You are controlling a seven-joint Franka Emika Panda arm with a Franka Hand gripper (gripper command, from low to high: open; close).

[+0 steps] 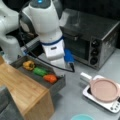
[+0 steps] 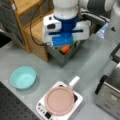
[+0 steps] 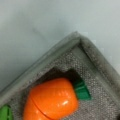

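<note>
A grey felt tray (image 1: 58, 85) sticks out from a wooden cabinet (image 1: 22, 92). In it lie a yellow pepper (image 1: 29, 65), a green vegetable (image 1: 40, 71) and an orange carrot (image 1: 50, 78). My gripper (image 1: 60, 70) hangs over the tray's end, right above the carrot, and its fingers are hidden by the hand in both front views. Under the blue and white hand (image 2: 65, 37) the carrot (image 2: 65, 49) peeks out. The wrist view looks straight down on the carrot (image 3: 51, 100) near the tray's corner (image 3: 75, 40), with no fingers showing.
A steel toaster oven (image 1: 92, 37) stands at the back right. A pink pan (image 1: 103, 90) rests on a white hotplate (image 2: 41, 108) near the front. A teal bowl (image 2: 23, 77) sits on the grey table (image 2: 92, 65).
</note>
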